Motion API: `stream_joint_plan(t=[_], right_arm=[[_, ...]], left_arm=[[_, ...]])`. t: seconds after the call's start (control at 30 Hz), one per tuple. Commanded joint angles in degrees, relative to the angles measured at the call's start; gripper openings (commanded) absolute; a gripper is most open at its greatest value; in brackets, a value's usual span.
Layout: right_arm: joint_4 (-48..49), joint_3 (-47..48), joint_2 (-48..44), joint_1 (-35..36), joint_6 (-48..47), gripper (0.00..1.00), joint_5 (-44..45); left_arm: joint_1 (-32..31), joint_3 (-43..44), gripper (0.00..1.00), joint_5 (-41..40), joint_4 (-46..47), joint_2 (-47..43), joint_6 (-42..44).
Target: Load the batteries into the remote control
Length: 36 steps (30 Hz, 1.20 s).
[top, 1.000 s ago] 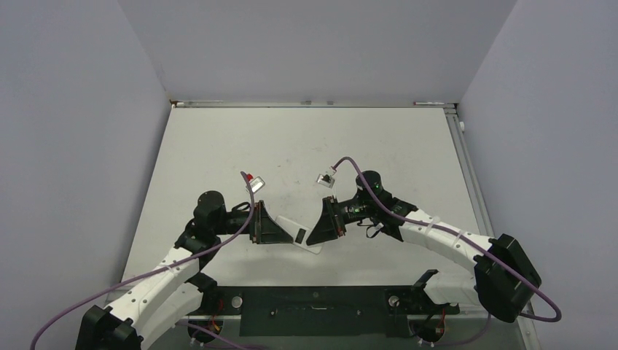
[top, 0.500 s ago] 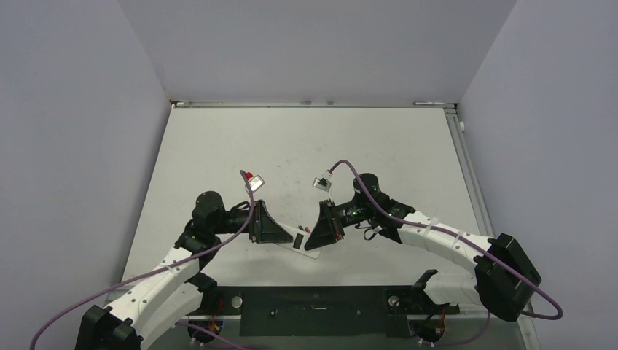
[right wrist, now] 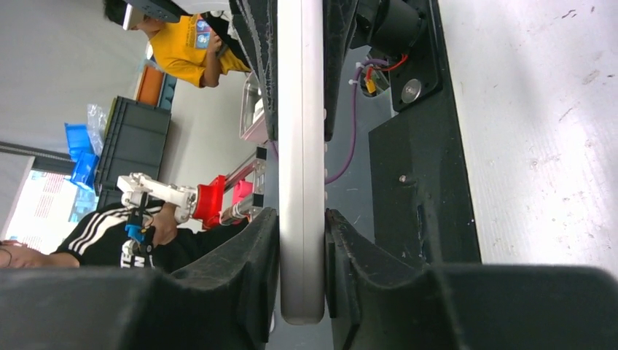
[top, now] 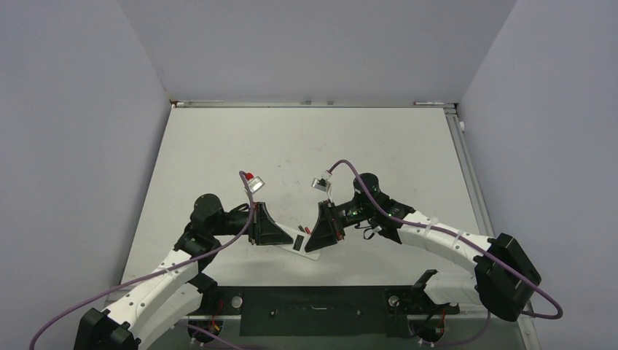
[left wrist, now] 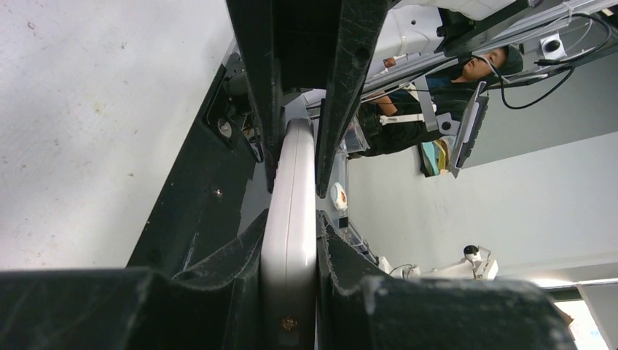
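Here the remote control (top: 306,250) hangs in the air low over the near middle of the desk (top: 291,146), pinched at both ends. Its long axis runs from one arm to the other, slanting a little toward the near right in the overhead view, with a broad face turned up. That face shows a small dark patch (top: 299,239) (perhaps the open battery bay, though it is too small to be sure).

The left claw (top: 286,238) is closed on the remote's left end. Its own camera sees the white bar edge-on, squeezed between its two fingers. The right claw (top: 315,237) grips the opposite end in the same way, with the bar's broad faces against its pads.

So the remote lies straight ahead of each claw, reaching out toward the other, and neither arm is nearer than its partner.

I can make out what are most likely the batteries in the overhead view, between the claws by the remote's far edge. As I judge it, one claw must let go to fetch a battery while the other keeps the bar level.
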Motion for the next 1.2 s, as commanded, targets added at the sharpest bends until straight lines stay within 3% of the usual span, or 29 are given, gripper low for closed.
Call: stream_joint_plan(t=[0.0, 0.2, 0.27, 0.4, 0.8, 1.17], right_arm=[[-0.9, 1.4, -0.5, -0.2, -3.1, 0.33, 3.1], [-8.3, 2.1, -4.3, -0.4, -6.9, 0.54, 10.2], [-10.9, 1.7, -6.1, -0.6, -7.2, 0.58, 14.8], [-6.9, -2.3, -11.7, -1.4, -2.1, 0.62, 20.0], [5.0, -11.5, -22.4, -0.4, 9.9, 0.60, 32.6], [9.1, -11.8, -20.1, 3.3, 11.5, 0.54, 37.3]], left_arm=[[-0.3, 0.7, 0.00, -1.2, 1.3, -1.4, -0.1], [-0.1, 0.0, 0.00, -6.2, -0.1, -3.8, 0.1], [-0.1, -0.1, 0.00, -7.7, -0.2, -4.9, -0.2], [0.1, 0.0, 0.00, -10.0, -0.4, -6.2, -0.3], [0.5, 0.8, 0.00, -13.7, -1.8, -6.1, -0.6], [0.7, 1.5, 0.00, -14.8, -4.1, -6.5, -0.7]])
